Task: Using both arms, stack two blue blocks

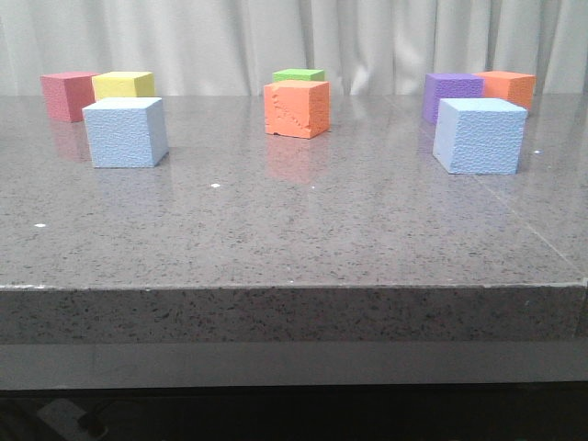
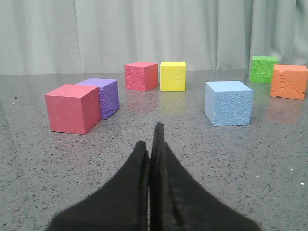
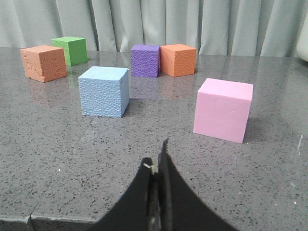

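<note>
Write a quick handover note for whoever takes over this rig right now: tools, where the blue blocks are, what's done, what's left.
Left tool: shut, empty, low over the table, not touching any block.
Right tool: shut, empty, also clear of the blocks.
Left blue block: on the table's left side, in front of the yellow cube.
Right blue block: on the right side, in front of the purple cube.
Done: nothing; both blocks sit apart, neither is lifted.
Left: open the tools, grasp a block, set one on top of the other.
</note>
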### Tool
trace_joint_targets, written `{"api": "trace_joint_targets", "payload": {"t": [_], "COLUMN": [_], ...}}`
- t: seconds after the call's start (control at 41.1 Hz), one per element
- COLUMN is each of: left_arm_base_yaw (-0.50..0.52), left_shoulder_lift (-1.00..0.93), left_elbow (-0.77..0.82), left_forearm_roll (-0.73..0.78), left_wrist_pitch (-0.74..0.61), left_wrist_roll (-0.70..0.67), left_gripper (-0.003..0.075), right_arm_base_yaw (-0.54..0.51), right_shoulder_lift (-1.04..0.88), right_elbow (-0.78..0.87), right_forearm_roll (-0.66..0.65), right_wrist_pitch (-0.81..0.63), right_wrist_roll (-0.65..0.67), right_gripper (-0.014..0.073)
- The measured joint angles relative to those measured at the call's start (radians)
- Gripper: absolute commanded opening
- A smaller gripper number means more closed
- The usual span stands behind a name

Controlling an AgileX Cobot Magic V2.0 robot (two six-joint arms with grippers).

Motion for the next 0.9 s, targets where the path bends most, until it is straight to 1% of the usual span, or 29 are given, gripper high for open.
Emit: {"api": "trace_joint_targets", "payload": {"t": [0.584,0.803,0.9], "left_arm_base_yaw": [0.000,0.000,0.000], "left_shoulder_lift": [0.000,0.000,0.000], "left_elbow": [0.000,0.000,0.000], "left_forearm_roll": [0.000,0.000,0.000], "left_wrist_pitch": [0.000,-0.025,-0.063], "left_wrist_roll": [0.000,0.000,0.000], "left_gripper": [-0.0020,-0.0020,-0.0020], "right_arm_base_yaw": [0.000,0.000,0.000], "right_shoulder_lift": [0.000,0.000,0.000], "right_elbow": [0.000,0.000,0.000], "right_forearm_roll": [0.000,0.000,0.000], "right_wrist_pitch": [0.000,0.000,0.000], "right_wrist_roll": [0.000,0.000,0.000], "right_gripper": [-0.0128,-0.0128,-0.0128]}}
